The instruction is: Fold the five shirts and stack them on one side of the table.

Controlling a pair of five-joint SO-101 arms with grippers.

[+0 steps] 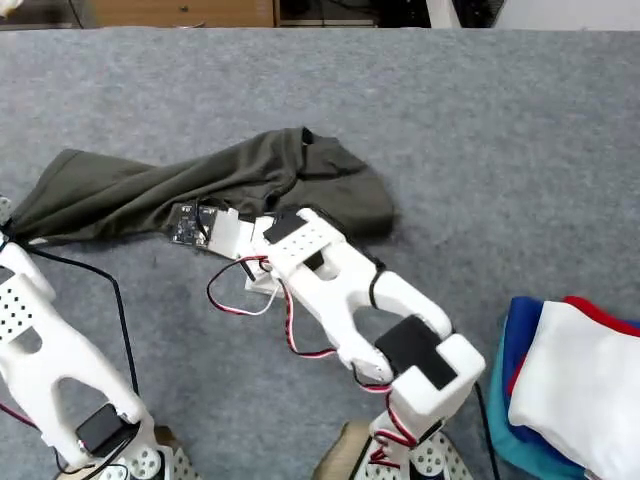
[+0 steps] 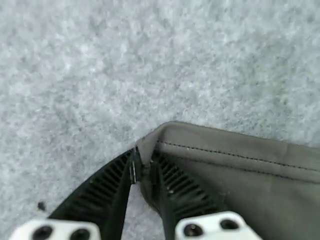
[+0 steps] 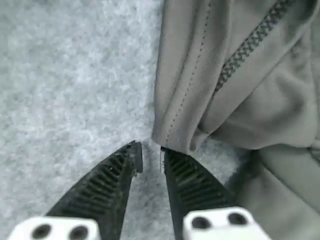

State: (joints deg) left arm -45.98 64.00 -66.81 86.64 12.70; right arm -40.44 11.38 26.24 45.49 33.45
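A dark olive shirt point(image 1: 200, 185) lies crumpled across the left half of the grey table point(image 1: 470, 150). My left gripper point(image 2: 143, 167) is shut on a hemmed corner of the shirt point(image 2: 225, 170), at the garment's far left end point(image 1: 8, 236). My right gripper point(image 3: 151, 157) hovers low over the table at the shirt's near edge point(image 1: 182, 227). Its fingers stand a narrow slit apart with nothing between them, and a folded hem of the shirt point(image 3: 200, 100) lies just beyond the tips.
A stack of folded shirts point(image 1: 575, 390), white on top of red, blue and teal, sits at the table's right front edge. Red, white and black cables point(image 1: 250, 300) loop under the right arm. Bare table stretches behind and to the right of the olive shirt.
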